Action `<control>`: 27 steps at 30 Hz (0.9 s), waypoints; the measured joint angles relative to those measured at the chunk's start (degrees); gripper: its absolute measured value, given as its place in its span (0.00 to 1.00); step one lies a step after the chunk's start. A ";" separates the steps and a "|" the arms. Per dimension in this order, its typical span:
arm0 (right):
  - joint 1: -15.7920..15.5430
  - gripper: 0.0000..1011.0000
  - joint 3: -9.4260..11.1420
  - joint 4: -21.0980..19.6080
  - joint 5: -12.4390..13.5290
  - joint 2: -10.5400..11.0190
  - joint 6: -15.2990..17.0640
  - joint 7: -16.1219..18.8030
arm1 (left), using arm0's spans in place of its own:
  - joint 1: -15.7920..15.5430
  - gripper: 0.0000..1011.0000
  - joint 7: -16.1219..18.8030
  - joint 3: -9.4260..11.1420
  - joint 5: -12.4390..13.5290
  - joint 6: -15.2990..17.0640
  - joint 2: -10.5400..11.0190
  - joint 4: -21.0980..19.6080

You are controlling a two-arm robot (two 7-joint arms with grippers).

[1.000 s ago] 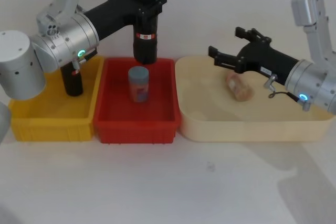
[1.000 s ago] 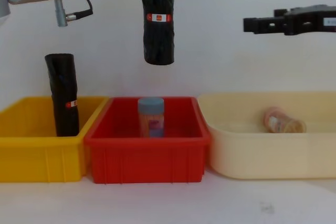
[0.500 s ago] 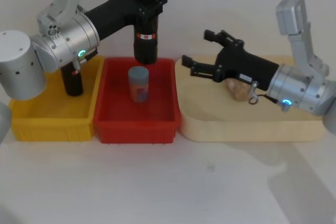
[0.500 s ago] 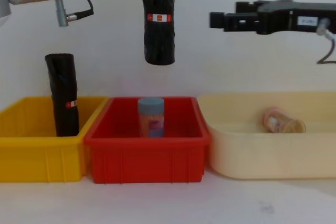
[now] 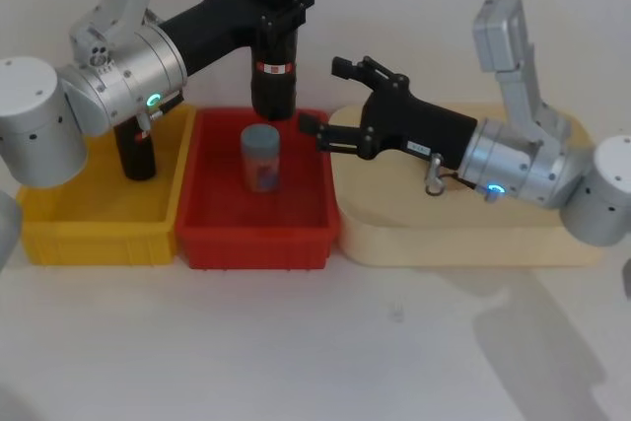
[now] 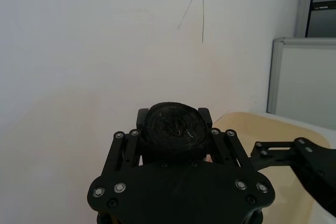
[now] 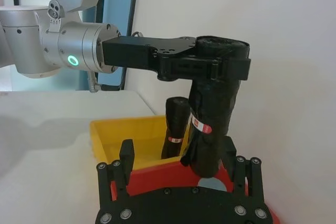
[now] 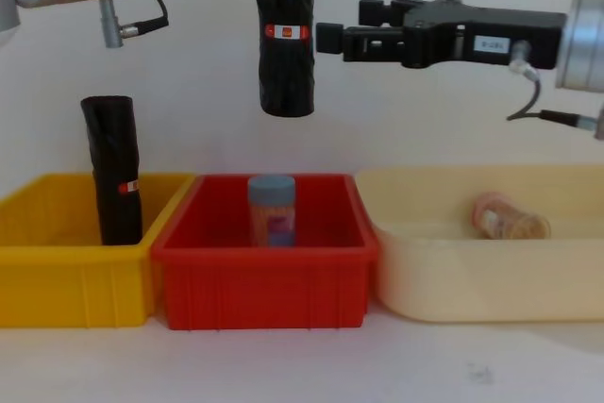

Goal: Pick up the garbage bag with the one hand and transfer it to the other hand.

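Two spread fingers of the other hand [image 5: 323, 98] face the garbage bag [image 8: 287, 35] from just to its right, while the one hand [image 7: 223, 67] pinches its top, holding it upright well above the red bin [image 8: 179, 250].

The garbage bag [image 8: 286, 73] is black and wrinkled, banded in red and white; the 2nd roll [image 8: 113, 167], at 9 o'clock from the jar [image 8: 272, 214], is coloured alike. A yellow bin [image 8: 57, 280], a red bin [image 8: 264, 290] and a cream tray [image 8: 472, 290] are seen. The jar is lidded in blue.
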 joint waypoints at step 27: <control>5.71 0.99 -3.30 7.76 -3.72 -5.03 1.07 -7.45 | 0.01 0.53 0.00 0.00 0.00 0.00 0.00 -0.01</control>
